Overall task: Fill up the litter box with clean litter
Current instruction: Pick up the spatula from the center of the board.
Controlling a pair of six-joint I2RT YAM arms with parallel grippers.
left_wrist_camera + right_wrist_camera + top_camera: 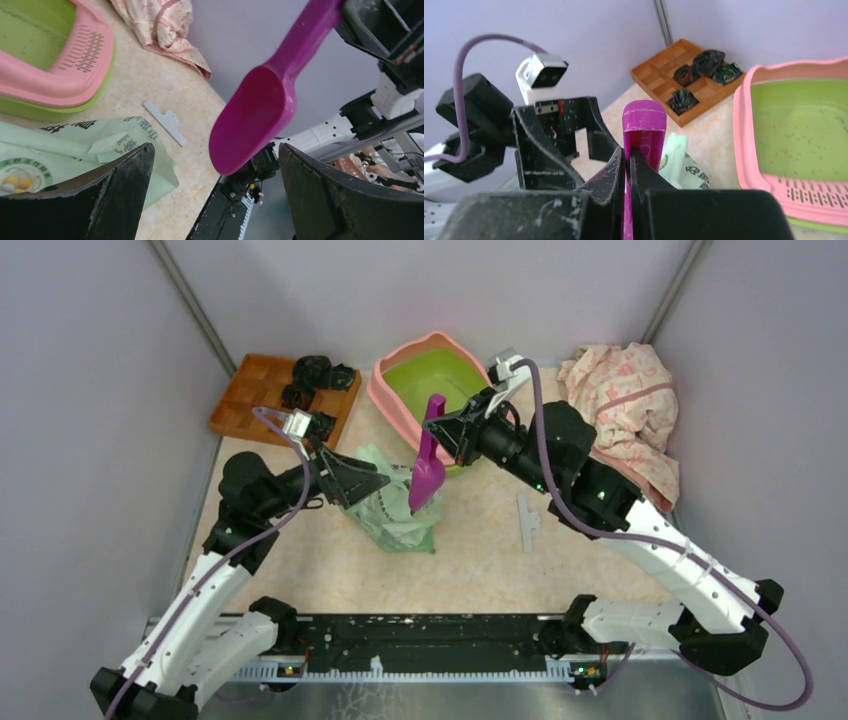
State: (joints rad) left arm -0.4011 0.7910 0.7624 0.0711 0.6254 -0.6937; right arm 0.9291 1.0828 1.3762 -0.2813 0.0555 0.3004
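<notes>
Beige tabletop (480,560) bears the litter box (380,395); lilac panels (80,390) wall three sides.

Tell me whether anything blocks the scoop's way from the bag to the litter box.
Nothing visible does. The scoop, held by the right gripper, hangs above the bag, beside the near rim of the litter box, with no object between them.

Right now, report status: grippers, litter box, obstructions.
Left gripper open by bag. Right gripper shut on scoop. Litter box nearly bare. Nothing between scoop and box.
</notes>
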